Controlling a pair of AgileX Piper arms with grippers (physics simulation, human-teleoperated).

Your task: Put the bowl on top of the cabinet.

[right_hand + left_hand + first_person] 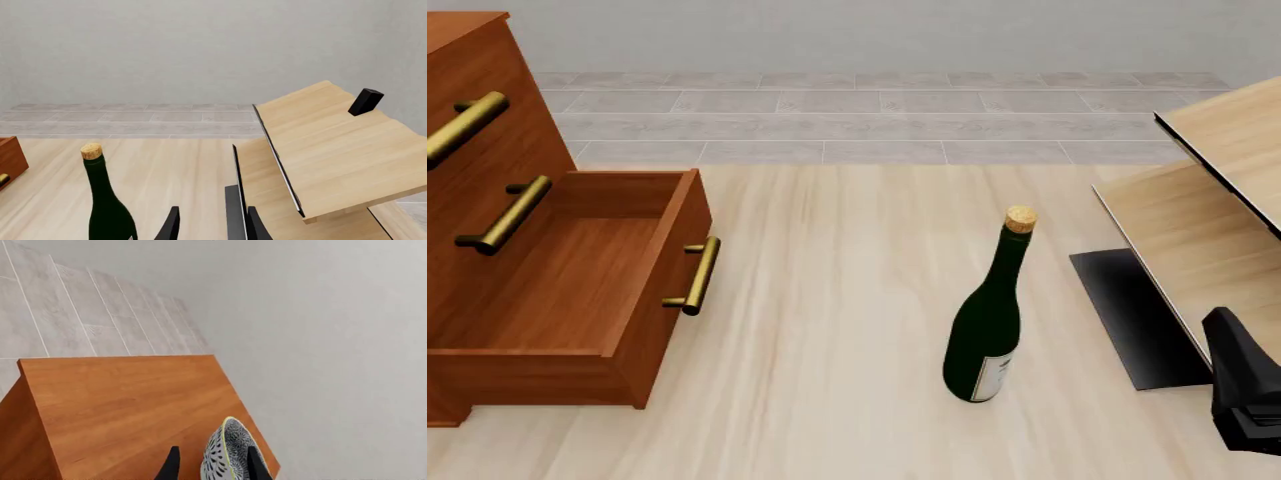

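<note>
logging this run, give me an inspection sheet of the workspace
surface: pale wood table, bare around the bottle.
job's things: bowl on the cabinet top, its rim between the open left gripper fingers; lowest drawer open, nothing seen inside.
clutter: corked wine bottle upright; light-wood panels with black edges at the right.
grippers: left open around the bowl's rim; right gripper open, holding nothing.
cables: nothing seen.
surroundings: grey tiled floor, plain grey wall.
</note>
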